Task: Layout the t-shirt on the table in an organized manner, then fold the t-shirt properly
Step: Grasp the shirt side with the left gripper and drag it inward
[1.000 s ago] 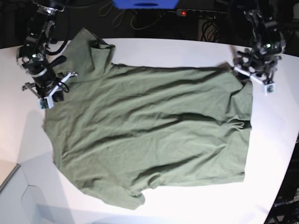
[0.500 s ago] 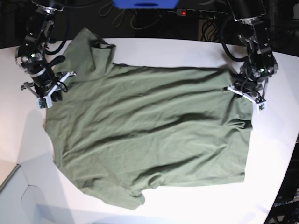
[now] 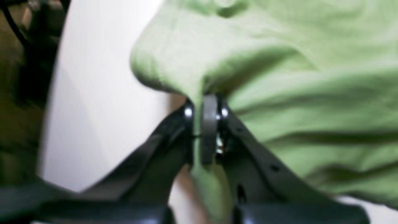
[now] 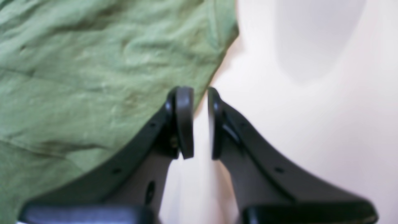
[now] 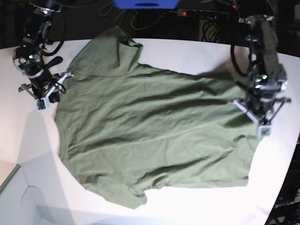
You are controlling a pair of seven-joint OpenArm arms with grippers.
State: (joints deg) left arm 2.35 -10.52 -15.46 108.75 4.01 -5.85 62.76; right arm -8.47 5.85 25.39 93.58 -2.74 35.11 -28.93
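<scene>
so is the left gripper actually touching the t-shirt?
Touching. Left wrist view: left gripper is pinched shut on a fold of the t-shirt.

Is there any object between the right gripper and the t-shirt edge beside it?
No, nothing visible. The right gripper sits just beside the t-shirt edge, its jaws slightly apart over bare table. The left gripper is already shut on a fold of the shirt.
</scene>
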